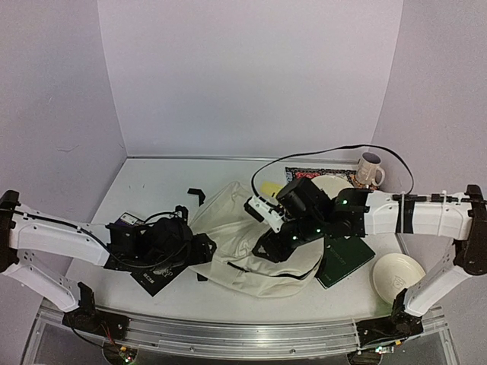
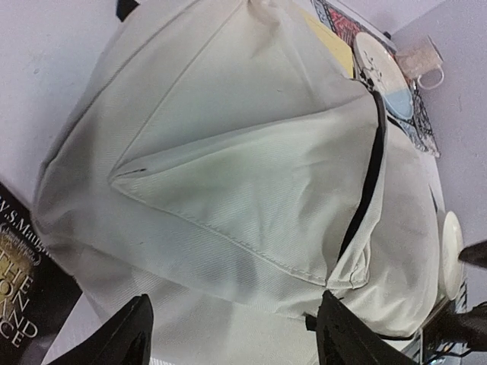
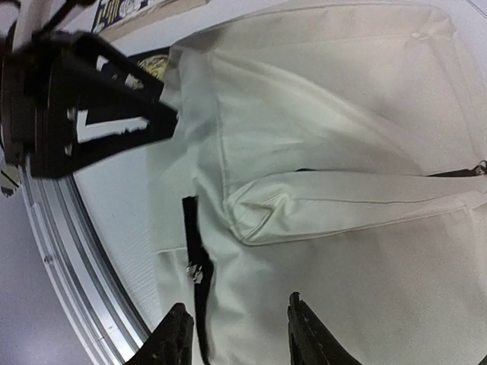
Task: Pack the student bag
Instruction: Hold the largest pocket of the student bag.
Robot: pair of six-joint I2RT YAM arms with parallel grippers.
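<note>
Left jaws wide, empty, at left edge of large cream fabric backpack (image 1: 236, 220) | right jaws narrower, empty, above its right side | backpack lies on white tabletop (image 1: 152, 190) between both

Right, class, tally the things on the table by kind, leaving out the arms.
Bag: 1
Books: 3, black book, green book, another behind the black book
Dishes: 2, plate, bowl
Mug: 1
Patterned mat: 1
Yellow flat item: 1
Total: 9
</note>
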